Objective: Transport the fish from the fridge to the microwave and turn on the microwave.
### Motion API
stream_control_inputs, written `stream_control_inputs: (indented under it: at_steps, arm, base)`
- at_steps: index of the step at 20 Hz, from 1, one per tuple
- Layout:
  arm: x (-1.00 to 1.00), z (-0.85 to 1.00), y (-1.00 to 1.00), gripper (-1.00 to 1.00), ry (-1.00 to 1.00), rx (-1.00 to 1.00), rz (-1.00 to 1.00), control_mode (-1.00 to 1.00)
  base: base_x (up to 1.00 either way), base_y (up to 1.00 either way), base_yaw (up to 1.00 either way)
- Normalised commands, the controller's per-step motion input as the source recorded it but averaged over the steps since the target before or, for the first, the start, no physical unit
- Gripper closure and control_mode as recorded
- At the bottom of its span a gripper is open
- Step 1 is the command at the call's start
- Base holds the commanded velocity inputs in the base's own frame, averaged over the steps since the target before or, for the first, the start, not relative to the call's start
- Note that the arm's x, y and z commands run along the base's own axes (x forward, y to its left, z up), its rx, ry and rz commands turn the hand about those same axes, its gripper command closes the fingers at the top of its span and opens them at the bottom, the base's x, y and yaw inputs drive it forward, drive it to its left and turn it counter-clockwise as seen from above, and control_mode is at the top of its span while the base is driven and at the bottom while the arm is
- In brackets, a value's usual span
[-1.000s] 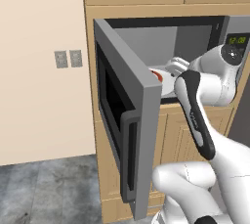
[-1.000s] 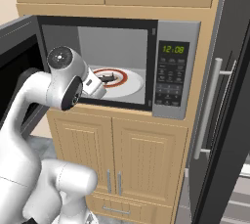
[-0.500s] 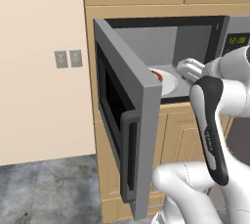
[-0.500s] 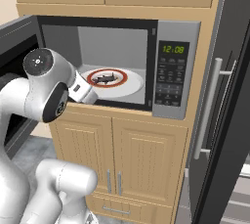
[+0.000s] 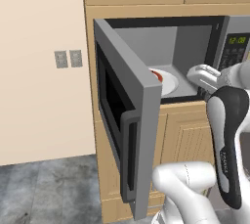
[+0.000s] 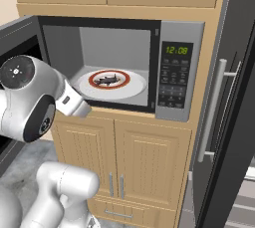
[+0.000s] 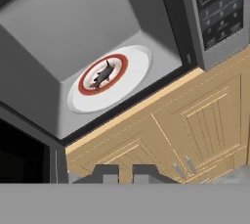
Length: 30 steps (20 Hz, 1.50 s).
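Inside the microwave (image 6: 175,67), whose door (image 5: 128,120) is standing wide open, the fish (image 6: 108,79) is lying on a red-ringed plate (image 6: 113,83) on the white turntable. The gripper (image 7: 125,172) is hanging outside the cavity, over the tan cabinets (image 7: 195,120), its jaws nearly together and grasping nothing. The fridge (image 6: 234,97) is standing just right of the microwave.
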Motion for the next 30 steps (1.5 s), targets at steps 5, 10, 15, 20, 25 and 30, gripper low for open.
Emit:
stream_control_inputs:
  at_steps: [5,10,15,20,25,30]
  arm:
    - [-0.62,0.00,0.00,1.00,-0.07,0.01,0.05,-1.00]
    - [-0.55,0.01,0.00,1.00,-0.11,0.02,0.02,-1.00]
    - [-0.54,0.00,0.00,1.00,-0.11,0.00,0.00,-1.00]
    - [-0.33,0.00,0.00,1.00,-0.03,0.00,0.00,-1.00]
    - [-0.30,0.00,0.01,1.00,0.00,0.00,0.00,-1.00]
    - [-0.26,0.00,0.13,1.00,0.00,0.00,0.00,-1.00]
  base:
    - [0.00,0.00,0.00]
    - [0.00,0.00,0.00]
    - [0.00,0.00,0.00]
    - [0.00,0.00,0.00]
    - [0.00,0.00,0.00]
    - [0.00,0.00,0.00]
